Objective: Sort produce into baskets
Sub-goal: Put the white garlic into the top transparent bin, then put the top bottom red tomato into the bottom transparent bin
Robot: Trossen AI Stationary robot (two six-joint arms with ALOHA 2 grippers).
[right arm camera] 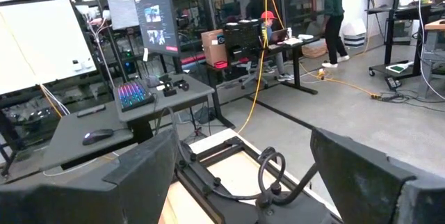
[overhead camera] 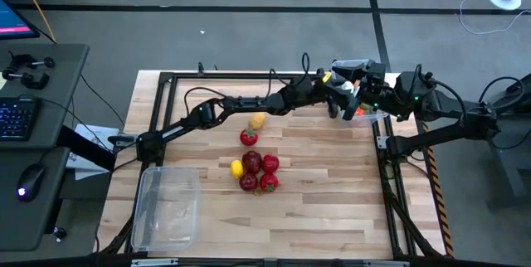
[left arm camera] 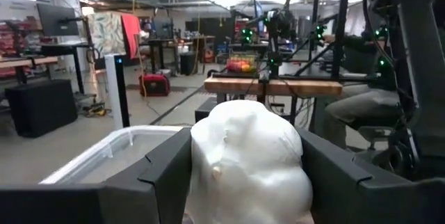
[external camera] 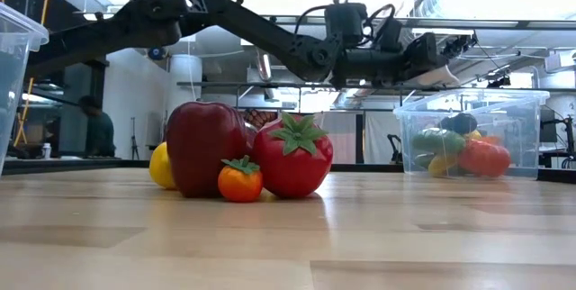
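Observation:
A white garlic (left arm camera: 247, 161) sits between the fingers of my left gripper (left arm camera: 247, 182), which is stretched out to the table's far right (overhead camera: 348, 105), by the right basket (external camera: 472, 132). That clear basket holds several pieces of produce. Its rim (left arm camera: 111, 147) shows just beyond the fingers. More produce lies mid-table: a red apple (external camera: 202, 146), a strawberry (external camera: 292, 155), a small orange fruit (external camera: 240, 180) and a lemon (external camera: 162, 166). My right gripper (right arm camera: 240, 175) hangs open and empty, high over the far right corner (overhead camera: 340, 72). My left gripper pinches the garlic between its two fingers (left arm camera: 167, 175), one on each side of the bulb (left arm camera: 201, 161). The fingers lie about level and point toward the table's right edge. The garlic is lifted clear of the table, beside the right basket's rim.
A second clear basket (overhead camera: 166, 209) stands at the near left corner. A yellow-orange piece (overhead camera: 259, 120) and a red one (overhead camera: 248, 138) lie apart from the cluster (overhead camera: 255, 172). A desk with keyboard and mouse (overhead camera: 25, 109) stands left of the table. A person (right arm camera: 334, 15) walks in the room.

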